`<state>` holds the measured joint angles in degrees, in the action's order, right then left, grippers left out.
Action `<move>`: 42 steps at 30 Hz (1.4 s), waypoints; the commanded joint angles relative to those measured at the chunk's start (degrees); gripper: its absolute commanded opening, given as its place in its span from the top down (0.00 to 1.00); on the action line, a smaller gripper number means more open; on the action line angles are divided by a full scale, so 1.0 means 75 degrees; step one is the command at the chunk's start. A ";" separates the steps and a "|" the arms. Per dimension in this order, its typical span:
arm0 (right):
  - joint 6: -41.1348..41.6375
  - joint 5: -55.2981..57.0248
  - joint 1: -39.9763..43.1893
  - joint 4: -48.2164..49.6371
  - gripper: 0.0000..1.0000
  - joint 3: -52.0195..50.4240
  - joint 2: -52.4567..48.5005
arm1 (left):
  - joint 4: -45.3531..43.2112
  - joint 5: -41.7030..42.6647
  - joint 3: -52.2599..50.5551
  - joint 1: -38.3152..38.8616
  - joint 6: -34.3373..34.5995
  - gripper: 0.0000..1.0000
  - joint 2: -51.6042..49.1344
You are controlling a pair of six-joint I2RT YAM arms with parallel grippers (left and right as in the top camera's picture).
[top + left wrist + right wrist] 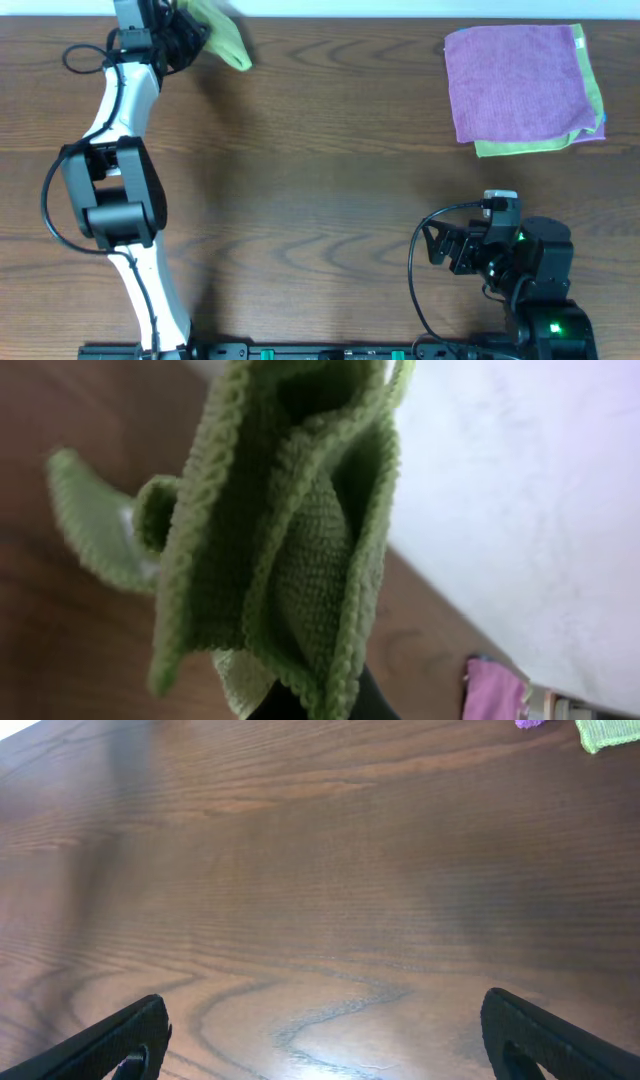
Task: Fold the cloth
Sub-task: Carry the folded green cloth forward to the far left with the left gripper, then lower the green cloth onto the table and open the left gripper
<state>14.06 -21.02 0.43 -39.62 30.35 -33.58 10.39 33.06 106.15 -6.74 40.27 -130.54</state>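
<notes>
Overhead: your left claw (172, 35) sits at 11 o'clock above the table (320, 180), clenched on the green cloth (225, 40). The cloth hangs in a bunch toward 3 o'clock from the claw. It is gathered rather than spread, so I judge no fold has been started yet. A finished stack (520, 85), purple on top, lies at 1 o'clock, well apart from the cloth. The right claw (432, 247) waits at 5 o'clock, low and out of the way, which leaves the middle of the table free for laying the cloth flat.

Left wrist: the cloth fills your view, crumpled in several layers with its hemmed edges running from 12 to 6 o'clock. The pinch sits at 6 o'clock, so the claw grips a bunch, not one clean corner. You will probably need to spread the cloth before folding.

Right wrist: both fingers (120, 1045) stand wide apart at 7 and 5 o'clock. This claw is released and holds nothing, with only bare wood beneath it. A sliver of the stack shows at 1 o'clock.
</notes>
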 commanded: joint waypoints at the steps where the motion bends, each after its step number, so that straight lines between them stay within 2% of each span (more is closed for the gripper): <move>1: 0.0090 -0.0029 0.0090 -0.0006 0.01 -0.0020 0.0029 | 0.0227 0.0137 0.0248 -0.0169 -0.0431 0.94 -0.0134; 7: 0.0090 -0.0029 0.0090 -0.0006 0.01 -0.0020 0.0029 | 0.1075 -0.0271 0.0248 -0.0527 -0.1227 0.94 -0.0303; 15: 0.0090 -0.0029 0.0090 -0.0006 0.01 -0.0020 0.0029 | 0.1495 -0.0551 0.0248 -0.0848 -0.1760 0.94 -0.0542; 18: 0.0090 -0.0029 0.0090 -0.0006 0.01 -0.0020 0.0029 | 0.1641 -0.0833 0.0248 -0.0886 -0.1973 0.91 -0.0554; 20: 0.0090 -0.0029 0.0090 -0.0006 0.01 -0.0020 0.0029 | 0.1679 -0.0892 0.0248 -0.0903 -0.2133 0.75 -0.0554; 21: 0.0090 -0.0029 0.0090 -0.0006 0.01 -0.0020 0.0029 | 0.1708 -0.0898 0.0248 -0.0918 -0.2159 0.59 -0.0554; 24: 0.0090 -0.0029 0.0090 -0.0006 0.01 -0.0020 0.0029 | 0.1760 -0.0898 0.0248 -0.0988 -0.2180 0.32 -0.0554; 26: 0.0090 -0.0026 0.0090 -0.0006 0.01 -0.0020 0.0029 | 0.1798 -0.0886 0.0248 -0.1058 -0.2177 0.02 -0.0551; 36: 0.0090 -0.0029 0.0090 -0.0006 0.01 -0.0020 0.0029 | 0.2372 -0.0787 0.0280 -0.1413 -0.2194 0.05 -0.0484; 42: 0.0090 -0.0029 0.0090 -0.0006 0.01 -0.0020 0.0029 | 0.3072 -0.0787 0.0402 -0.1399 -0.2946 0.05 -0.0195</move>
<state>14.06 -21.02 0.43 -39.62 30.30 -33.61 31.94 27.40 107.07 -17.45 22.37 -133.99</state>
